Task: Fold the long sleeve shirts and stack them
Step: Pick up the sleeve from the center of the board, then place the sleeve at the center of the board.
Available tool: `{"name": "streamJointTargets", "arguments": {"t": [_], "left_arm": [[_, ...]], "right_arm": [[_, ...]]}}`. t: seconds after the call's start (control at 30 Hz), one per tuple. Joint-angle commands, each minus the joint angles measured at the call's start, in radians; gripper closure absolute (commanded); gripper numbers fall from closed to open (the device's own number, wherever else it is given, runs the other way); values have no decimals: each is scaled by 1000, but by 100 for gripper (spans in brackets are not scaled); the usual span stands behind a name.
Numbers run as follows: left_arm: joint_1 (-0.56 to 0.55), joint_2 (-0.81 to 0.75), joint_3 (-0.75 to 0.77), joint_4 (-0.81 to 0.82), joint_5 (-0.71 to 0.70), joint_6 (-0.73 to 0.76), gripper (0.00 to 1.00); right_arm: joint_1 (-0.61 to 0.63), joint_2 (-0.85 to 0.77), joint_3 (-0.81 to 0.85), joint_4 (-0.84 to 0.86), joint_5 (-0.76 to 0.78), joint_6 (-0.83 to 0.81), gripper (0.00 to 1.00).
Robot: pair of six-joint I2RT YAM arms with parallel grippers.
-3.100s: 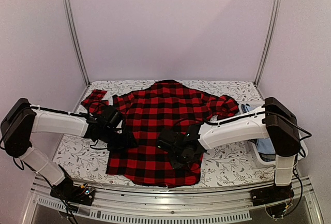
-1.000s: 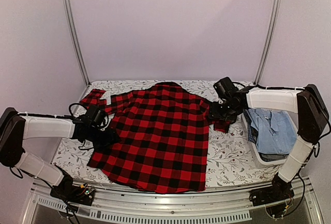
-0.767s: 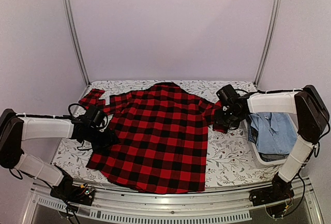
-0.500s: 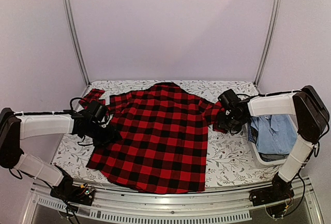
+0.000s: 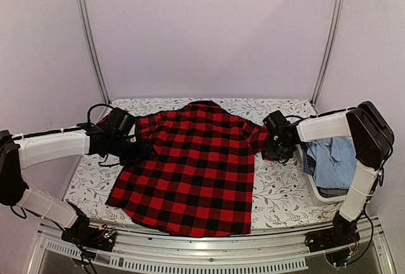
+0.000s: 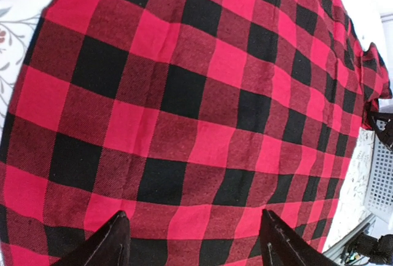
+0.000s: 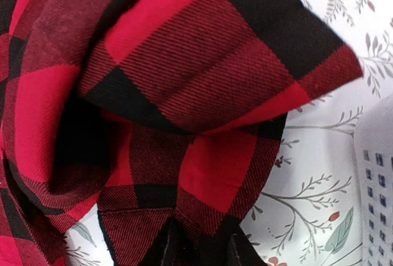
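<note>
1. Right wrist view: the right gripper (image 7: pixel 199 249) has its dark fingertips drawn close on a fold of the bunched sleeve (image 7: pixel 184 94), pinching it, with cloth filling the gap between them.
2. The left gripper (image 6: pixel 190 241) is spread wide over the shirt (image 5: pixel 190 166) with nothing between its tips. Whether they touch the cloth I cannot tell.
3. The shirt lies spread mid-table, collar at 12 o'clock and hem at 6. The pinched sleeve sits at 3 o'clock of its body, and the left gripper is near its 10 o'clock edge.
4. This looks like the sleeve-folding step. The next move probably calls for carrying the sleeve toward 9 o'clock across the body, low and slow, so the body is not dragged along.
5. The cloth is soft red-and-black check with a fine diagonal weave. It gathers in thick rounded rolls and will likely sag once released.
6. The table (image 5: pixel 278 192) wears a white leaf-print cover. At 3 o'clock a white perforated basket (image 5: pixel 316 192) holds a blue shirt (image 5: pixel 332 157).
</note>
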Motion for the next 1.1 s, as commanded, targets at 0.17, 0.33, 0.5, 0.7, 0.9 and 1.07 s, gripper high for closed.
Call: {"name": "streamJointTargets", "arguments": {"t": [0.17, 0.33, 0.5, 0.7, 0.9, 1.07], "left_arm": [[-24, -19, 86, -10, 31, 44, 28], [-28, -26, 110, -10, 39, 53, 28], [-28, -27, 119, -11, 48, 57, 28], [-28, -26, 115, -7, 67, 66, 28], [-30, -12, 74, 71, 147, 54, 28], [-30, 41, 35, 194, 234, 13, 27]], "right_arm": [[7, -21, 280, -223, 260, -116, 100], [124, 20, 484, -250, 366, -293, 100], [336, 114, 608, -202, 335, -456, 100], [476, 209, 647, -168, 144, -507, 100], [476, 144, 612, -84, -114, -424, 94], [471, 151, 610, -88, -190, -413, 53]]}}
